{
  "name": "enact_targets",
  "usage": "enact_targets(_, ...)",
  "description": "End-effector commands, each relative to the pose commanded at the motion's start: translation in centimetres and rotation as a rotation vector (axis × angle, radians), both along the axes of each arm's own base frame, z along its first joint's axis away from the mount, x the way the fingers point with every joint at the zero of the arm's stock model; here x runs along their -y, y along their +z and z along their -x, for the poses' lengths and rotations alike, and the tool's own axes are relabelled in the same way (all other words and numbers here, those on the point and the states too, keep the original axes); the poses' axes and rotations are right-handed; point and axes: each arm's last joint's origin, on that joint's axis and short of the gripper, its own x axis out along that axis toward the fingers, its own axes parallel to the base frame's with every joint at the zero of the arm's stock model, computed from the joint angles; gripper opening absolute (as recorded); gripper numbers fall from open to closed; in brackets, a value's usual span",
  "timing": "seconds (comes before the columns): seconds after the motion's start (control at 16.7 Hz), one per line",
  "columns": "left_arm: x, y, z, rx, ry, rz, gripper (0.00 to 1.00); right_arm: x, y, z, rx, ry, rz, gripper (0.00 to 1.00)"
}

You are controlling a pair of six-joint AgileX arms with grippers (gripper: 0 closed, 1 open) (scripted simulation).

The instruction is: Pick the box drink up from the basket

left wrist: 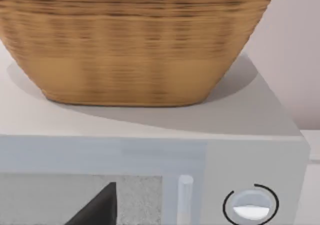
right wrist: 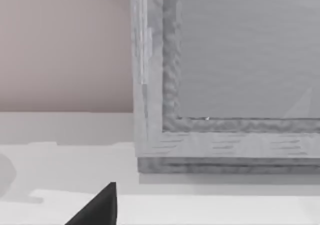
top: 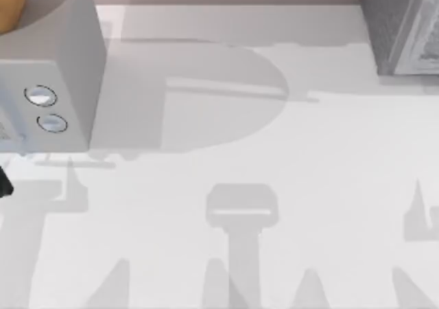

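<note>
Left gripper (left wrist: 100,210) hangs level with the front of the microwave (left wrist: 150,120), facing its door. From the left wrist view just one dark wedge of it juts up against the door's window, so I cannot tell whether it is spread or pressed together. It grips nothing that I can see.

On the microwave's flat top stands the basket (left wrist: 135,45), a broad woven tan one that flares upward. Its wall hides what lies inside, so I cannot tell where in it the box drink sits. To the side of the door is a pale upright handle (left wrist: 185,195), and past that a round dial (left wrist: 250,205) ringed in black.

From above, the microwave stands at the far left of the white table (top: 274,185), with the basket's rim at its back corner. A small dark shape (top: 3,183) sits just in front of the microwave at the table's left edge; what it is I cannot tell.

Right gripper (right wrist: 100,207) is well apart from the microwave, over at the table's right, facing a second grey appliance (right wrist: 240,60) that stands at the back against a pinkish wall (right wrist: 65,45). Again one dark wedge shows, and whether it is spread or closed I cannot tell.

Grey shadows (top: 241,206) lie across the bare table in front of the microwave.
</note>
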Motion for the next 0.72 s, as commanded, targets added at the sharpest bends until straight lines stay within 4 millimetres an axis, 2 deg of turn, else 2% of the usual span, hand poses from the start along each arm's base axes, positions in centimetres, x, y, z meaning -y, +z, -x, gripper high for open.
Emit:
enact_targets(0.18,-0.5,3.6,-2.5,0.015,-0.003,-0.002,1.00,0.0,0.0,0.0,0.000,0.000,0.000,1.00)
enact_targets(0.42,-1.7,7.6,-7.6,0.031,-0.006,-0.008,1.00,0.0,0.0,0.0,0.000,0.000,0.000,1.00)
enact_targets(0.54,-2.5,8.8,-10.6,0.035,-0.006,-0.010,1.00,0.0,0.0,0.0,0.000,0.000,0.000,1.00)
enact_targets(0.72,-3.9,9.5,-15.0,0.039,-0.007,-0.013,1.00,0.0,0.0,0.0,0.000,0.000,0.000,1.00)
